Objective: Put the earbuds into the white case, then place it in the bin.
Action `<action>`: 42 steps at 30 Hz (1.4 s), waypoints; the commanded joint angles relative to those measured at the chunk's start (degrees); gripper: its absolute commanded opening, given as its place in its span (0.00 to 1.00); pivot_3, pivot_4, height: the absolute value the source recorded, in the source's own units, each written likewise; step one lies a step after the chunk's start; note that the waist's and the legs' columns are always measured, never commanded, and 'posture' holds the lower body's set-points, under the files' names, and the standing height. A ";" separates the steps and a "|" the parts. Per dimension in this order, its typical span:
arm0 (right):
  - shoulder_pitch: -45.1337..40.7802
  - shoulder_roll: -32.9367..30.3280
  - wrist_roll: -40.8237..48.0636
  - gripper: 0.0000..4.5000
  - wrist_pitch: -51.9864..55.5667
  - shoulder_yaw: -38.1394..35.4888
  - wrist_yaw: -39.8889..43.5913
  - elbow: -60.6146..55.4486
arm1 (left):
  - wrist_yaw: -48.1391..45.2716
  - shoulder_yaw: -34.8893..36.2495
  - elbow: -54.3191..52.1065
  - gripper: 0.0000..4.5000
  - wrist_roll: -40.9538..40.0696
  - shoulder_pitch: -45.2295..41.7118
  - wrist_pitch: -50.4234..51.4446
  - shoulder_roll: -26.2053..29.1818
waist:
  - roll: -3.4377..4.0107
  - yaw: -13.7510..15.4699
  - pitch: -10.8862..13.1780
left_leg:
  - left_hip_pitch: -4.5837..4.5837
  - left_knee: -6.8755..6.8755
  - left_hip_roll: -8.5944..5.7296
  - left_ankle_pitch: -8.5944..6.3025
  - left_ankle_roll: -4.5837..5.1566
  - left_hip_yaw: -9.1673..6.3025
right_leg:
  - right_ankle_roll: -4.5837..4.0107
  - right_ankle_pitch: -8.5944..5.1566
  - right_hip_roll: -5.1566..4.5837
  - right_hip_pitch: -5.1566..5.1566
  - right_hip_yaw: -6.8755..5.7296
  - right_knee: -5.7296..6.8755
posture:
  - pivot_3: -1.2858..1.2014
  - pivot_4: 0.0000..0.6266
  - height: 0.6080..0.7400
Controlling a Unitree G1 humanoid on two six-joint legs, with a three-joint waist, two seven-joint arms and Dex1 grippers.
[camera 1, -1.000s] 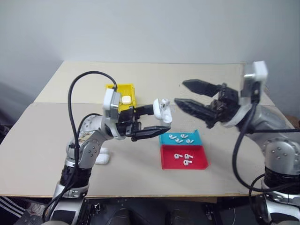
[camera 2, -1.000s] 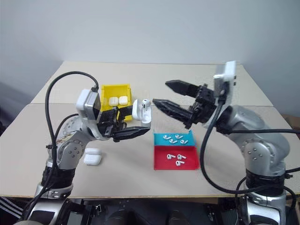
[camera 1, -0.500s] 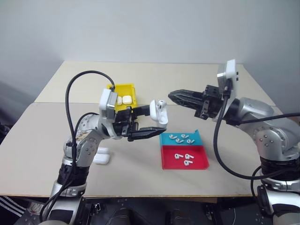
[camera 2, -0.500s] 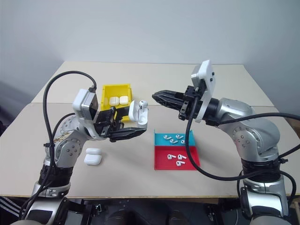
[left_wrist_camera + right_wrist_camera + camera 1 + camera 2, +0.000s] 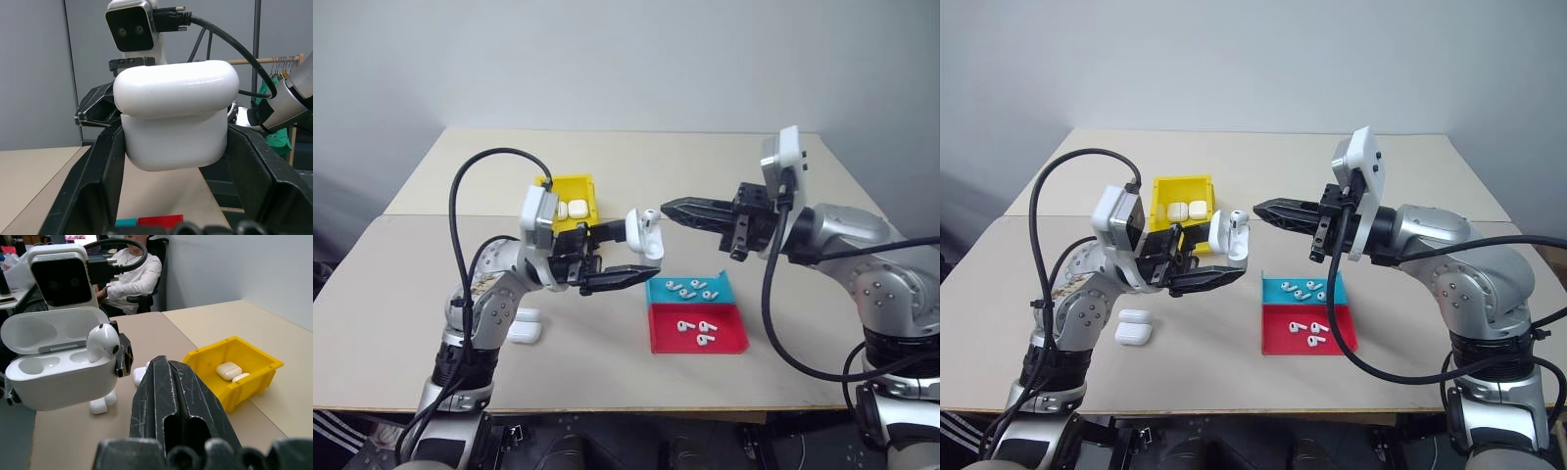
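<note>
Beige counter, yellow bin at its middle holding two cases, left end effector clamping the open white case aloft, one earbud seated inside, right end effector pressed together just beside it, empty

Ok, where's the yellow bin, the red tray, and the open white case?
yellow bin (image 5: 1162,186): right eye view, behind left gripper.
red tray (image 5: 736,344): left eye view, in front of blue tray.
white case (image 5: 58,381): right wrist view, in left gripper.

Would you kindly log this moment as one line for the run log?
left tool: holds open case | earbud: one sits in case | right tool: shut, beside case | bin: two cases inside
</note>
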 commanded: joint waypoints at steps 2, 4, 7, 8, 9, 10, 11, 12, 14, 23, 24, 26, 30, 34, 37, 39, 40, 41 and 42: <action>0.00 -0.97 2.10 0.02 0.35 -2.85 0.05 -2.66 | 0.55 0.74 -2.20 0.62 -0.57 -0.25 -0.55 0.29 | 0.00 0.00 0.00 | 0.00 0.00 0.00 0.00 0.00 0.00 | 0.00 0.00 0.00 0.00 0.00 0.00 | 0.52 0.24 1.00; 0.26 -1.15 2.36 0.02 0.37 -2.94 0.15 -3.09 | 0.62 0.68 -2.23 0.62 -0.51 -0.18 -0.64 0.28 | 0.00 0.00 0.00 | 0.00 0.00 0.00 0.00 0.00 0.00 | 0.00 0.00 0.00 0.00 0.00 0.00 | 0.52 0.24 1.00; 0.49 -1.25 2.74 0.02 0.42 -3.11 0.03 -3.53 | 0.72 0.66 -2.31 0.62 -0.52 -0.09 -0.70 0.29 | 0.00 -0.01 0.00 | 0.00 0.00 0.00 0.00 0.00 0.00 | 0.00 0.00 0.00 0.00 0.00 0.00 | 0.52 0.24 1.00; 0.53 -1.29 2.92 0.02 0.39 -3.19 0.02 -3.64 | 0.75 0.63 -2.29 0.62 -0.48 -0.09 -0.75 0.28 | 0.00 -0.01 0.00 | 0.00 0.00 0.00 0.00 0.00 0.00 | 0.00 0.00 0.00 0.00 0.00 0.00 | 0.52 0.24 1.00; 0.57 -1.32 3.05 0.02 0.37 -3.24 0.02 -3.73 | 0.77 0.60 -2.27 0.62 -0.45 -0.10 -0.78 0.27 | 0.00 -0.01 0.00 | 0.00 0.00 0.00 0.00 0.00 0.00 | 0.00 0.00 0.00 0.00 0.00 0.00 | 0.52 0.24 1.00; 0.60 -1.33 3.13 0.02 0.32 -3.26 0.00 -3.86 | 0.77 0.60 -2.26 0.62 -0.42 -0.08 -0.83 0.29 | 0.00 -0.01 0.00 | 0.00 0.00 0.00 0.00 0.00 0.00 | 0.00 0.00 0.00 0.00 0.00 0.00 | 0.52 0.24 1.00; 0.64 -1.35 3.23 0.02 0.26 -3.27 -0.03 -3.97 | 0.76 0.62 -2.25 0.62 -0.42 -0.07 -0.86 0.30 | 0.00 -0.01 0.00 | 0.00 0.00 0.00 0.00 0.00 0.00 | 0.00 0.00 0.00 0.00 0.00 0.00 | 0.52 0.24 1.00; 0.67 -1.38 3.33 0.02 0.20 -3.29 -0.03 -4.05 | 0.75 0.63 -2.24 0.62 -0.42 -0.06 -0.88 0.31 | 0.00 -0.01 0.00 | 0.00 0.00 0.00 0.00 0.00 0.00 | 0.00 0.00 0.00 0.00 0.00 0.00 | 0.52 0.24 1.00; 0.76 -1.51 3.48 0.02 0.04 -3.28 0.03 -4.37 | 0.73 0.67 -2.24 0.62 -0.41 -0.01 -0.91 0.36 | 0.00 -0.01 0.00 | 0.00 0.00 0.00 0.00 0.00 0.00 | 0.00 0.00 0.00 0.00 0.00 0.00 | 0.52 0.24 1.00; 1.18 -1.78 4.29 0.02 0.02 -3.45 0.22 -5.50 | 0.85 0.73 -2.39 0.62 -0.38 0.26 -1.00 0.43 | 0.00 -0.02 0.00 | 0.00 0.00 0.00 0.00 0.00 0.00 | 0.00 0.00 0.00 0.00 0.00 0.00 | 0.52 0.24 1.00; 1.23 -1.81 4.33 0.02 0.01 -3.44 0.29 -5.63 | 0.87 0.73 -2.41 0.62 -0.37 0.30 -1.01 0.43 | 0.00 -0.02 0.00 | 0.00 0.00 0.00 0.00 0.00 0.00 | 0.00 0.00 0.00 0.00 0.00 0.00 | 0.52 0.24 1.00; 1.30 -1.84 4.45 0.02 0.02 -3.46 0.36 -5.85 | 0.93 0.73 -2.45 0.62 -0.37 0.38 -1.02 0.41 | 0.00 -0.01 0.00 | 0.00 0.00 0.00 0.00 0.00 -0.01 | 0.00 0.00 0.00 0.00 0.00 0.00 | 0.52 0.24 1.00; 1.47 -1.99 5.05 0.02 0.03 -3.64 0.24 -6.40 | 1.10 0.59 -2.60 0.62 -0.29 0.61 -1.00 0.31 | 0.00 -0.01 0.00 | 0.00 0.00 0.00 0.00 0.00 -0.01 | 0.00 0.00 0.00 0.00 0.00 0.00 | 0.52 0.24 1.00; 1.55 -2.16 5.67 0.02 -0.05 -3.62 0.13 -6.93 | 1.22 0.60 -2.68 0.62 -0.30 0.69 -0.92 0.25 | 0.00 -0.01 0.00 | 0.00 0.00 0.00 0.00 0.00 -0.01 | 0.00 0.00 0.00 0.00 0.00 0.00 | 0.52 0.24 1.00; 1.58 -2.38 5.68 0.02 -0.18 -3.42 0.17 -7.26 | 1.23 0.61 -2.65 0.62 -0.30 0.68 -0.91 0.20 | 0.00 -0.01 0.00 | 0.01 0.00 0.00 0.00 0.00 -0.01 | 0.00 0.00 0.00 0.01 0.00 0.00 | 0.52 0.24 1.00; 1.81 -2.58 5.76 0.02 -0.25 -3.59 0.25 -7.44 | 1.24 0.58 -2.67 0.62 -0.29 0.59 -0.93 0.15 | 0.00 -0.01 0.00 | 0.00 0.00 0.00 0.00 0.00 -0.01 | 0.00 0.00 0.00 0.00 0.00 0.00 | 0.52 0.24 1.00; 1.99 -2.74 5.74 0.02 -0.34 -3.69 0.30 -7.53 | 1.25 0.56 -2.66 0.62 -0.27 0.54 -0.95 0.13 | 0.00 0.00 0.00 | 0.00 0.00 0.00 0.00 0.00 -0.01 | 0.00 0.00 0.00 0.00 0.00 0.00 | 0.52 0.24 1.00; 2.24 -3.02 5.60 0.02 -0.48 -3.84 0.38 -7.62 | 1.25 0.57 -2.63 0.62 -0.24 0.47 -0.97 0.13 | 0.00 0.00 0.00 | 0.00 0.00 0.00 0.00 0.00 -0.01 | 0.00 0.00 0.00 0.01 0.00 -0.01 | 0.52 0.24 1.00; 2.48 -3.37 5.59 0.02 -0.49 -4.07 0.45 -7.65 | 1.25 0.59 -2.59 0.62 -0.26 0.41 -0.99 0.14 | 0.00 0.00 0.00 | 0.00 0.00 0.00 0.00 0.00 -0.01 | 0.00 0.00 0.00 0.01 0.00 -0.01 | 0.52 0.24 1.00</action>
